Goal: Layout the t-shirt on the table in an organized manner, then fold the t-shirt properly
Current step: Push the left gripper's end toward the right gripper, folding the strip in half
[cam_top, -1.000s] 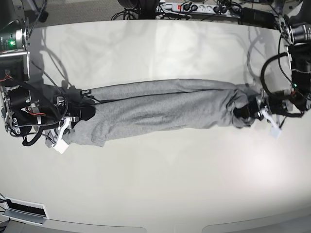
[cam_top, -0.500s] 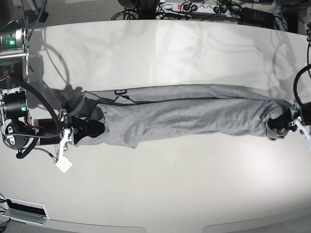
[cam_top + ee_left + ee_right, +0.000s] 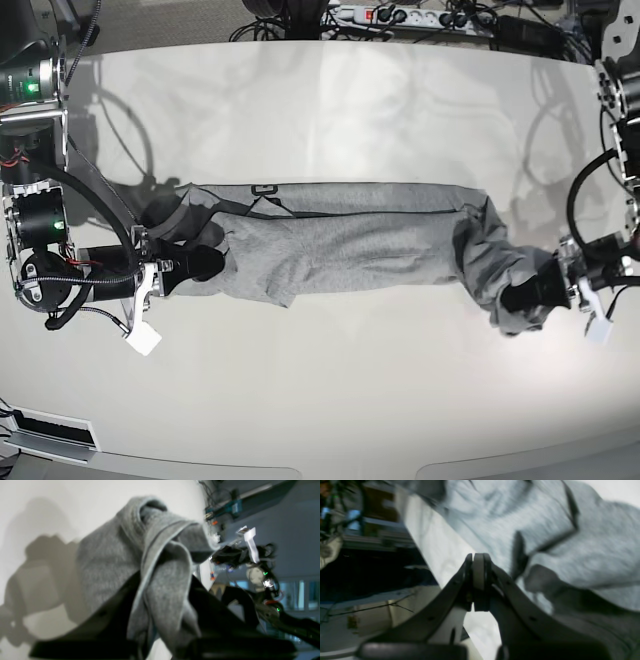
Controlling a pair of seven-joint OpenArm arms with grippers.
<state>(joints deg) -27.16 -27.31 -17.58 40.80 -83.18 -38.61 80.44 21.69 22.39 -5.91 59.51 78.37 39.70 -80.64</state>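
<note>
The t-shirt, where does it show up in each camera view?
Base: the t-shirt stretches across mid-table between both arms.
Left wrist: a bunched end fills the centre, pinched in the left tool.
Right wrist: grey cloth covers the upper right.
Shared landmark: the off-white table.

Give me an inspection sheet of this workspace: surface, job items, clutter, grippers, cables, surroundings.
Surface: table, glossy off-white, arm shadows on it.
Job's things: t-shirt stretched into a long bunched strip between both arms, not flat.
Clutter: nothing seen on the tabletop.
Grippers: left gripper shut on bunched fabric at one end; right gripper has its jaws together at the other end, and whether it pinches cloth is unclear.
Cables: black cables loop along the right arm.
Surroundings: power strip and wires beyond the far edge.
</note>
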